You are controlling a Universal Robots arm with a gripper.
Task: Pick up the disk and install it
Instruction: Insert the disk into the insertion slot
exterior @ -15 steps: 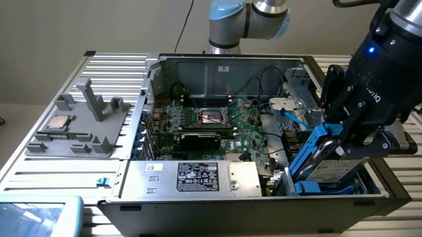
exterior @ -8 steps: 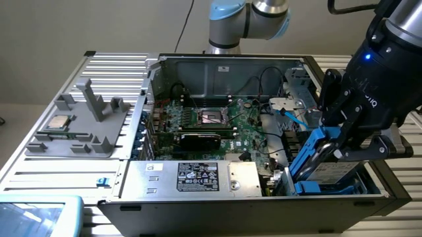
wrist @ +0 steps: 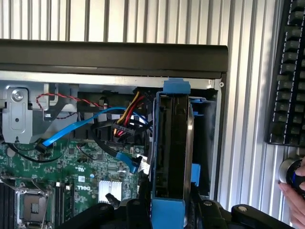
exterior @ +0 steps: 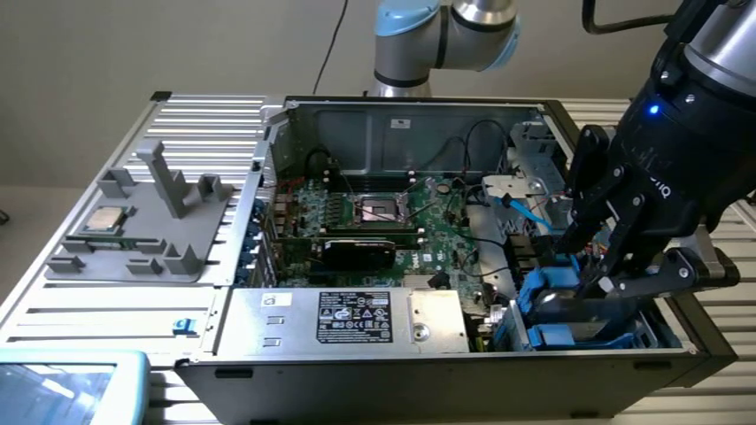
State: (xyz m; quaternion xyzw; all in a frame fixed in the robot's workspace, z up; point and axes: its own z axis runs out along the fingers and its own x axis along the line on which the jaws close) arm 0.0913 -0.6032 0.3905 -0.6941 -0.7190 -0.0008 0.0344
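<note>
disk (wrist: pixel 172 143) edge-on in case (wrist: pixel 114 58), hand (wrist: pixel 293 194) outside

Arm: my arm (exterior: pixel 443 35) rises at the back, silver tube, pale-blue joint cap, and reaches over toward the exterior view's right.
Wrist: my wrist (exterior: pixel 709 88) comes in high on that side, tilted downward, small blue light glowing.
Gripper: my gripper (exterior: pixel 590 282) is black, pointing steeply down, hanging low.

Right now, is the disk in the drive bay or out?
In: the disk stands on edge inside the drive bay. Fully seated: cannot tell.
</note>
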